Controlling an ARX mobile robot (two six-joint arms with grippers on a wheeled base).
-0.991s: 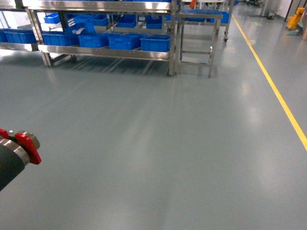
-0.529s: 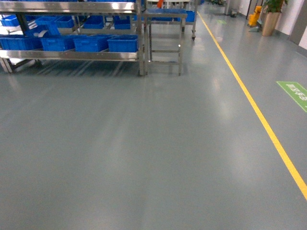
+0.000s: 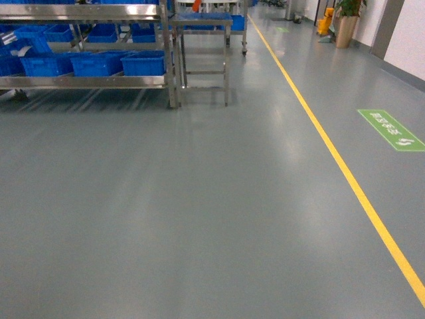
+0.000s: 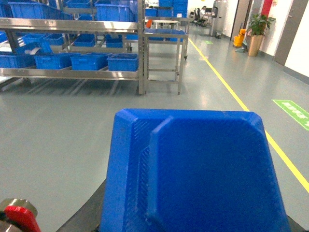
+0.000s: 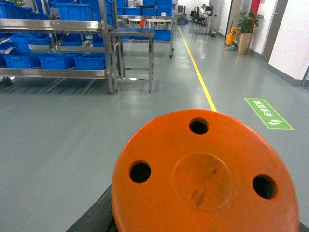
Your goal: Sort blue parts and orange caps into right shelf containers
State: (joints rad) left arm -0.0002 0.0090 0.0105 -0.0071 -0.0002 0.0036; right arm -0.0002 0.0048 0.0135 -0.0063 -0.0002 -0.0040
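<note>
grey sealed workshop floor [image 3: 199,212] fills the head view, with a yellow floor line [image 3: 332,159] running from lower right toward the far end and a green floor marking [image 3: 392,129] beyond it at right. a steel shelf rack [image 3: 86,81] stands at upper left, its low tier carrying blue crates [image 3: 143,63] side by side; a small steel table [image 3: 202,53] stands just beside the rack's right end. against the frames half a second and one second back, the rack and table sit further left in the head view, the green marking has come fully into view, and the red-tipped arm part seen at lower left one second ago is gone from that view. left wrist view: a blue part [image 4: 193,169] with a raised bevelled panel fills the foreground, blocking the left gripper; its jaws are hidden and their state cannot be told. right wrist view: an orange cap [image 5: 205,174], round with three holes, likewise hides the right gripper; jaw state cannot be told. a potted plant [image 5: 246,29] stands by the far wall.
</note>
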